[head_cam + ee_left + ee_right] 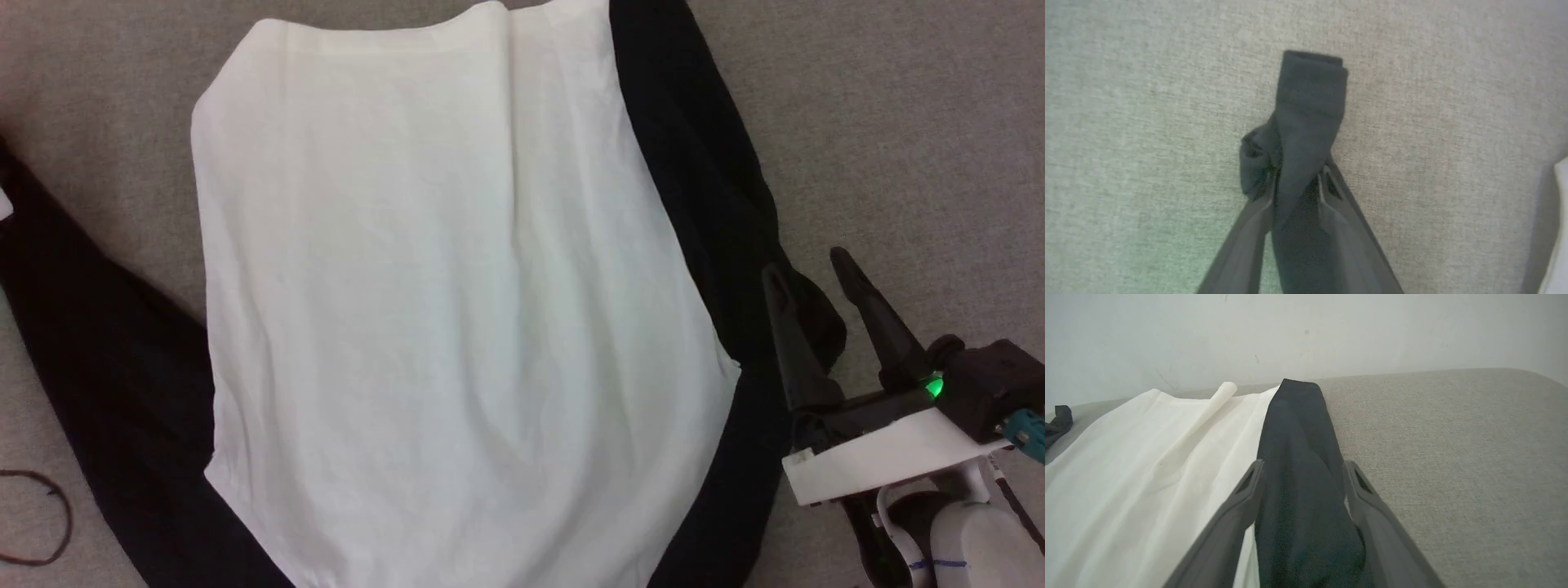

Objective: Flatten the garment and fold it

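The garment lies spread on the grey surface, its white body [441, 310] mostly flat with a long crease down the middle. One black sleeve [106, 367] runs off to the left, and the other sleeve [702, 180] lies along the body's right edge. My right gripper [808, 269] is open at the lower right, its fingers hovering above the outer edge of that right sleeve [1298, 457] and the bare surface beside it. In the left wrist view my left gripper [1296, 183] is closed on bunched black sleeve cloth, and the cuff [1310, 85] sticks out past the fingertips.
Grey woven cloth [898, 122] covers the surface all around the garment. A thin dark cord loop [33, 514] lies at the lower left. A pale wall [1306, 330] rises behind the far edge of the surface.
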Robot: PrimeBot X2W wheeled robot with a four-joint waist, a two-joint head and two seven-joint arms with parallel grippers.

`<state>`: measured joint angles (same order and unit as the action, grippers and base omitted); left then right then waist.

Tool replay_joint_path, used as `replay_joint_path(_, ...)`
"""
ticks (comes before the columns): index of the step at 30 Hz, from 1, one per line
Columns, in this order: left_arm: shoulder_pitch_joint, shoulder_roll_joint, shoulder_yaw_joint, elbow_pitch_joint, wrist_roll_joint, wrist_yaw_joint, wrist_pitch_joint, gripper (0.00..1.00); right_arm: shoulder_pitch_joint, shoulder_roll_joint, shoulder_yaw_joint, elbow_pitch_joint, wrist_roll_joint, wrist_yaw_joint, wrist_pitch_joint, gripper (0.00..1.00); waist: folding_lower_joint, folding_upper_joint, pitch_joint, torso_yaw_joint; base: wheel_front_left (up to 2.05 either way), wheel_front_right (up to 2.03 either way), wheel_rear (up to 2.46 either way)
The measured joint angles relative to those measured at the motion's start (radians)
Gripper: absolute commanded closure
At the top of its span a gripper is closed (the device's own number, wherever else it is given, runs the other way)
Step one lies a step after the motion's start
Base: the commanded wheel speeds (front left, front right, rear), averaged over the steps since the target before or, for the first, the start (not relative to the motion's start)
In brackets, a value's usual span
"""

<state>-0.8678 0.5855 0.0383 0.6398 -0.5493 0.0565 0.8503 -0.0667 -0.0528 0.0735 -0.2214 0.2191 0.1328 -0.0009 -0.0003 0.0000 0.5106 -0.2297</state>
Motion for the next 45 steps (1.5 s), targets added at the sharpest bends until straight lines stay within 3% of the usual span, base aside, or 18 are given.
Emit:
replay_joint_path(3,0.017,-0.009,-0.001,-0.022,-0.002,0.01,-0.016,1.0,-0.001,0.0,-0.005,0.008,0.002,0.0,0.002,0.0,0.0001,0.0,-0.007,-0.002,0.0,0.0,0.0)
replay_joint_path(12,0.111,-0.078,-0.046,-0.079,0.05,0.015,-0.219,1.0,0.033,0.0,-0.067,0.019,-0.009,0.0,0.029,0.0,0.0005,0.0,-0.1,0.019,0.0,0.0,0.0)
replay_joint_path(19,0.18,-0.138,-0.126,-0.273,0.085,-0.028,-0.335,1.0,0.111,0.0,-0.138,-0.007,-0.026,0.0,0.077,0.0,0.0003,0.0,-0.232,0.057,0.0,0.0,0.0)
replay_joint_path(25,0.361,-0.253,-0.267,-0.495,0.1,-0.065,-0.358,1.0,0.179,0.0,-0.219,-0.043,-0.033,0.0,0.118,0.0,0.0,0.0,-0.347,0.088,0.0,0.0,0.0)
replay_joint_path(30,0.507,-0.39,-0.445,-0.597,0.106,-0.08,-0.34,1.0,0.203,0.0,-0.248,-0.073,-0.034,0.0,0.143,0.0,-0.0001,0.0,-0.418,0.109,0.0,0.0,0.0)
replay_joint_path(37,0.584,-0.51,-0.632,-0.467,0.112,-0.101,-0.364,1.0,0.203,0.0,-0.234,-0.085,-0.023,0.0,0.152,0.0,0.0003,0.0,-0.43,0.104,0.0,0.0,0.0)
replay_joint_path(41,0.579,-0.531,-0.715,-0.354,0.106,-0.102,-0.423,1.0,0.2,0.0,-0.223,-0.08,-0.017,0.0,0.157,0.0,0.0002,0.0,-0.405,0.086,0.0,0.0,0.0)
replay_joint_path(45,0.545,-0.531,-0.799,-0.262,0.057,-0.056,-0.506,1.0,0.19,0.0,-0.212,-0.072,-0.015,0.0,0.157,0.0,0.0004,0.0,-0.379,0.064,0.0,0.0,0.0)
